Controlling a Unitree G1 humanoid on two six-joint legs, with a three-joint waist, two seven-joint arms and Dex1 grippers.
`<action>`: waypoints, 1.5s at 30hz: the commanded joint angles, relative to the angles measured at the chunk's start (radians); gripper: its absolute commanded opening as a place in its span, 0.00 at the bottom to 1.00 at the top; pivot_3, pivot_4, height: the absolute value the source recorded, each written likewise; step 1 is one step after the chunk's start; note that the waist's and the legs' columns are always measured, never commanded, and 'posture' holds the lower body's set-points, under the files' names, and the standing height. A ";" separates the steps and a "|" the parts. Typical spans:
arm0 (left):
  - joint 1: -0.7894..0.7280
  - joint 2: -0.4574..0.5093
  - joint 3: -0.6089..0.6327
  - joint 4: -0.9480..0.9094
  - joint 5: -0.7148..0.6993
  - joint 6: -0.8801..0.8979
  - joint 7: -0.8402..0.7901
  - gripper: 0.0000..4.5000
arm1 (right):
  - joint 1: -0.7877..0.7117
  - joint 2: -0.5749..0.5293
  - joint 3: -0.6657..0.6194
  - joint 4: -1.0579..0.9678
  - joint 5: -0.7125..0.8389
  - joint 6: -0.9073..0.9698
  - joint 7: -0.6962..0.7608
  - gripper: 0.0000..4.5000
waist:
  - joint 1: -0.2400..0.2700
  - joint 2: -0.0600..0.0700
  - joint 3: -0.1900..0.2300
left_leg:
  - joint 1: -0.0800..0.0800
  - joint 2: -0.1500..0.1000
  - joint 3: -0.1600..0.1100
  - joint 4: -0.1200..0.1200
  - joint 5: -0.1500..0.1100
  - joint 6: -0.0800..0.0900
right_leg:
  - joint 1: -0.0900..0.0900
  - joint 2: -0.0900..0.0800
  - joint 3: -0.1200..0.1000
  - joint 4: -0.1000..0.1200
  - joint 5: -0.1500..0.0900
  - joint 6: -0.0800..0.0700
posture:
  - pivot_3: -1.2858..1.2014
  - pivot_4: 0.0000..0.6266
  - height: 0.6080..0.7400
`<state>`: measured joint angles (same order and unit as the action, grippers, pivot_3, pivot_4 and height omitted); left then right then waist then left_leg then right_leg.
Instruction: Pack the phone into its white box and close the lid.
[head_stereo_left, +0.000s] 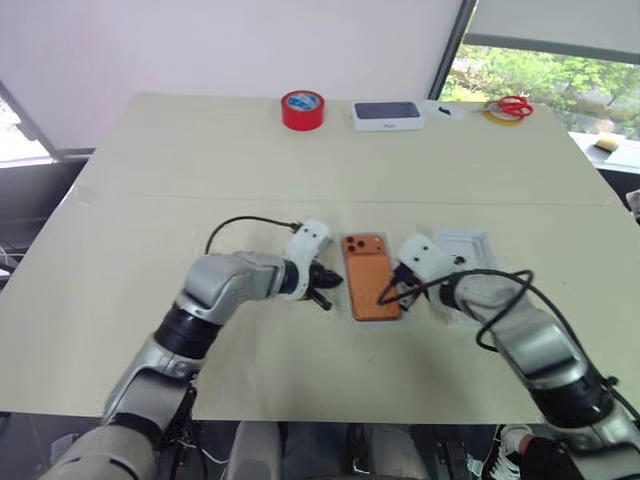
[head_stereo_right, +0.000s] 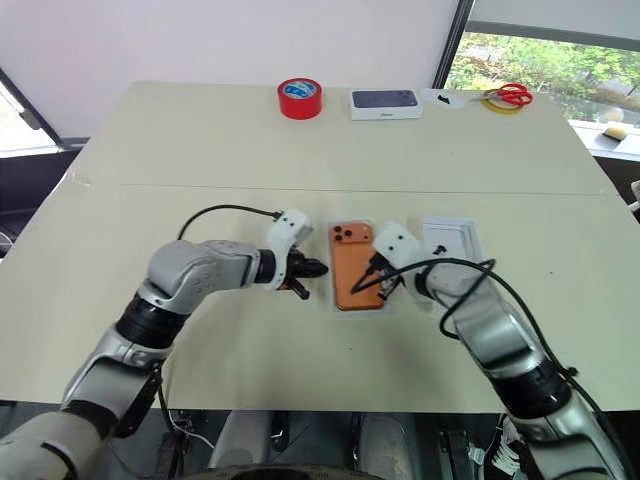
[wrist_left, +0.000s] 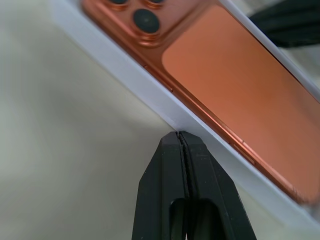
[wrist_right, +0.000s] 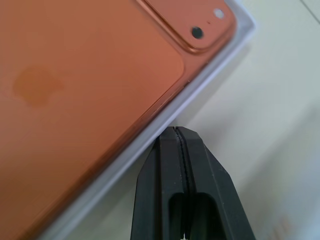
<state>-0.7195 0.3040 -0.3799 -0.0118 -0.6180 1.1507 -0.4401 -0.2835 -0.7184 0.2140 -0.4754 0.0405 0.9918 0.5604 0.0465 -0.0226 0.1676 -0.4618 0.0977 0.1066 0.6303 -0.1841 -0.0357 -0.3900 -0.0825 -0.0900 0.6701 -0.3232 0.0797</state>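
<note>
At the near centre of the cream surface (head_stereo_left: 120, 300), the flat orange-copper phone (head_stereo_left: 368, 278) lies camera-side up inside the shallow white box (wrist_left: 165, 107). The left gripper (head_stereo_left: 322, 292) and right gripper (head_stereo_left: 400, 288) are both closed, empty, tips pressed against opposite box walls. Uneven pushing could skew the tray. Behind the right gripper, the white lid (head_stereo_left: 465, 245) waits.

Phone (head_stereo_right: 356, 266) back-up in white box (head_stereo_right: 333, 296), left gripper (head_stereo_right: 318, 268) and right gripper (head_stereo_right: 362, 285) flanking it

Orange-copper phone (head_stereo_left: 371, 278), white box (wrist_left: 150, 87), red tape roll (head_stereo_left: 302, 109)
</note>
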 joint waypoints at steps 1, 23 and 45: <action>-0.052 -0.096 -0.078 0.007 0.010 -0.024 -0.093 0.01 | 0.062 -0.031 -0.034 -0.138 0.059 0.021 0.055 0.00 | -0.006 0.000 0.000 | 0.000 0.000 0.000 0.000 0.000 0.000 | 0.000 0.000 0.000 0.000 0.000 0.000 | 0.52 0.24 0.93; 0.036 0.011 0.063 -0.134 0.057 0.056 -0.206 0.00 | 0.270 -0.179 -0.463 -0.228 0.245 0.079 0.216 0.20 | -0.011 0.002 0.000 | 0.001 0.001 -0.002 0.000 0.000 0.000 | 0.000 0.001 0.000 0.001 0.000 0.000 | 0.52 0.24 0.93; 0.277 0.265 0.057 -0.312 0.248 -0.638 -0.525 0.00 | -0.140 -0.075 -0.319 0.167 0.309 0.434 0.000 0.76 | -0.013 0.004 -0.001 | 0.001 0.002 0.000 0.000 0.000 0.000 | -0.001 0.001 0.000 0.002 0.000 0.000 | 0.52 0.24 0.93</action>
<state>-0.4420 0.5646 -0.3189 -0.2877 -0.3844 0.5499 -0.9476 -0.3962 -0.7977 -0.0976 -0.3073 0.3528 1.4167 0.5778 0.0334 -0.0184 0.1670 -0.4608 0.0992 0.1071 0.6306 -0.1841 -0.0356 -0.3908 -0.0816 -0.0895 0.6725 -0.3229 0.0794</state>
